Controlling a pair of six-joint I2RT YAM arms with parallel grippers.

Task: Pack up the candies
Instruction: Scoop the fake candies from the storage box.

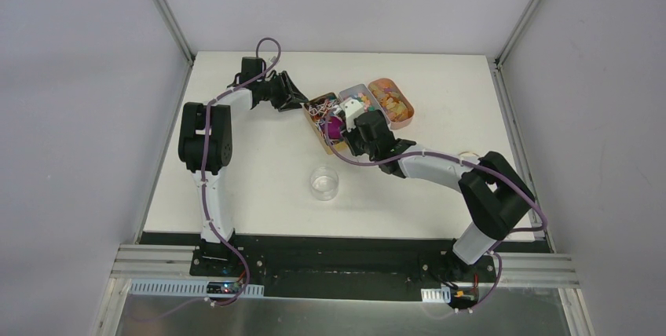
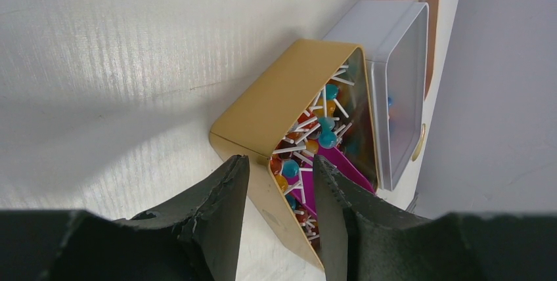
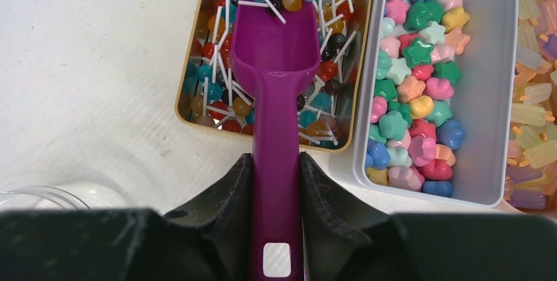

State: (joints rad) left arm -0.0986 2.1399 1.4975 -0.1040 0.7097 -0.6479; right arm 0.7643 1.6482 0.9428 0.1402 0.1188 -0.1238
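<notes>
The candies are small lollipops on white sticks (image 3: 217, 90) in a gold tin (image 2: 276, 104), star-shaped sweets (image 3: 414, 84) in a grey tin (image 3: 486, 64), and pale ice-lolly shapes (image 3: 535, 130) in a pink tin. My right gripper (image 3: 276, 157) is shut on the handle of a magenta scoop (image 3: 272, 64). The scoop's bowl lies among the lollipops, with a few at its mouth. My left gripper (image 2: 279, 163) straddles the gold tin's near wall, one finger outside and one inside, the gap between them wider than the wall. In the top view the two grippers meet at the gold tin (image 1: 317, 122).
A clear glass jar (image 1: 323, 183) stands on the white table in front of the tins, and its rim shows at the lower left of the right wrist view (image 3: 39, 197). The three tins sit side by side at the back middle, the pink tin (image 1: 391, 100) rightmost.
</notes>
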